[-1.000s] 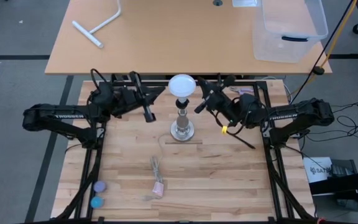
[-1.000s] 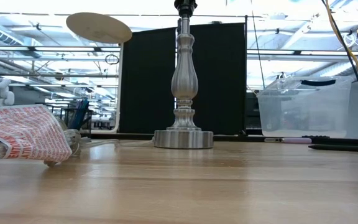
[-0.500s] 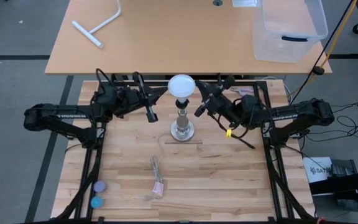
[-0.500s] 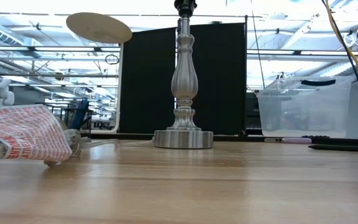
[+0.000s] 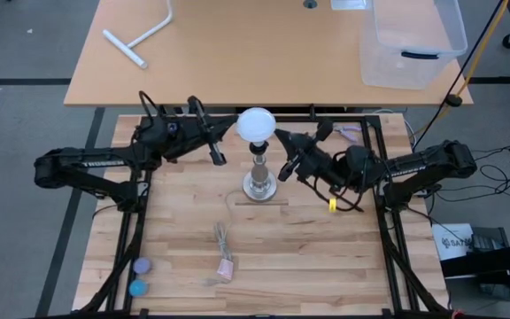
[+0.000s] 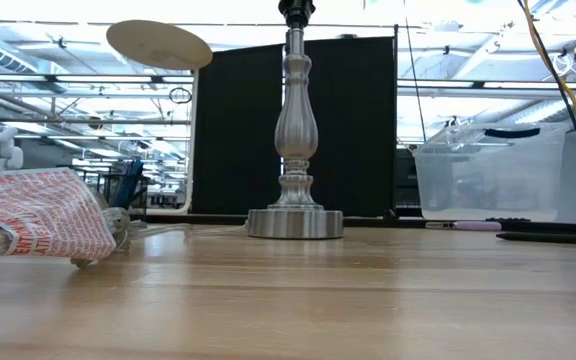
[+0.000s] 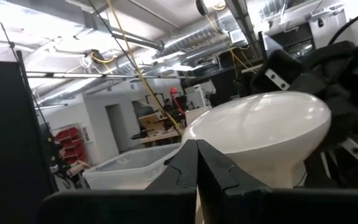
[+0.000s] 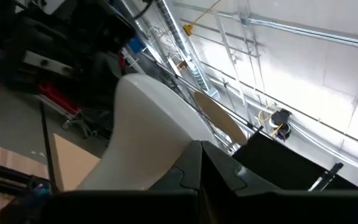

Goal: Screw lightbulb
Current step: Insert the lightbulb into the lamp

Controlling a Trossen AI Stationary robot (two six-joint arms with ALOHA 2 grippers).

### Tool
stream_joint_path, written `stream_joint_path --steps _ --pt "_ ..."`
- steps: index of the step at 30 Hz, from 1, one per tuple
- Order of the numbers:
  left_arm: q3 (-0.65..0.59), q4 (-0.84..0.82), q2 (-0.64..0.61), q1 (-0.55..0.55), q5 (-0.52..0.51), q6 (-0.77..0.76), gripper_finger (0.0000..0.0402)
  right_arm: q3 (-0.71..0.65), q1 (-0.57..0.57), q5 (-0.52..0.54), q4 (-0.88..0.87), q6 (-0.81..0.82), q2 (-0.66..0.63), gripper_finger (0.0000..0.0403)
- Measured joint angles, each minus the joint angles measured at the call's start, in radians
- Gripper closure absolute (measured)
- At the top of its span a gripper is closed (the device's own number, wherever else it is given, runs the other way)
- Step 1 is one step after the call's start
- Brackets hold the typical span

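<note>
There is 1 lightbulb [image 5: 258, 123], 1 metal lamp post [image 5: 260, 174], 2 robot arms with 1 gripper each: the left gripper [image 5: 222, 146] and the right gripper [image 5: 284, 156]. The wooden table [image 5: 326, 248] counts 1, with 2 small round discs [image 5: 140, 276] and 1 red-printed packet [image 6: 43, 213]. Beyond: 1 clear plastic bin [image 5: 412, 40], 1 white T-shaped tube [image 5: 140, 37].

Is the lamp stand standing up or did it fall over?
Standing up. The lamp stand rises straight from its round base, flat on the table.
</note>
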Motion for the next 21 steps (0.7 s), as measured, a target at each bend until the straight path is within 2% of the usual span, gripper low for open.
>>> stream_joint_path --steps 7,14,21 --pt "0.000 0.025 0.042 0.028 0.003 -0.010 0.0401 0.000 0.037 0.009 -0.012 0.000 0.001 0.0403" --pt "0.000 0.071 0.020 0.047 -0.038 -0.002 0.0401 0.000 0.049 0.042 -0.076 0.009 0.002 0.0403" --pt "0.001 0.067 -0.016 0.014 0.044 -0.002 0.0401 0.000 0.006 0.106 -0.094 0.000 0.002 0.0403"
